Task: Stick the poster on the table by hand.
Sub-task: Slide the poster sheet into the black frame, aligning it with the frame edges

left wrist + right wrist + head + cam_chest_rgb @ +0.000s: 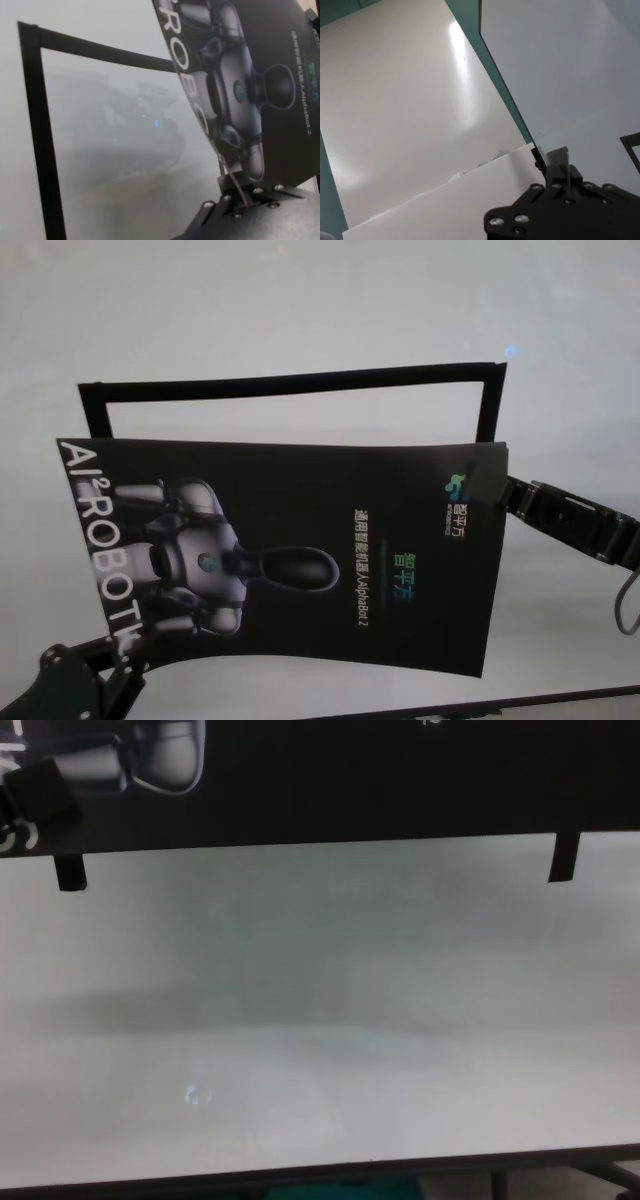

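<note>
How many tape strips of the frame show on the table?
3: far strip beyond the poster, left strip, right strip.

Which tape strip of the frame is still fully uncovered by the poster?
The far tape strip; the poster, held by both grippers, hides only part of the side strips.

Soft, even daylight, pale glossy counter (300, 310) with a small blue-white glint toward the far right, left wrist view hazy with murky reflections, chest view dim and soft, faint shadow band
</note>
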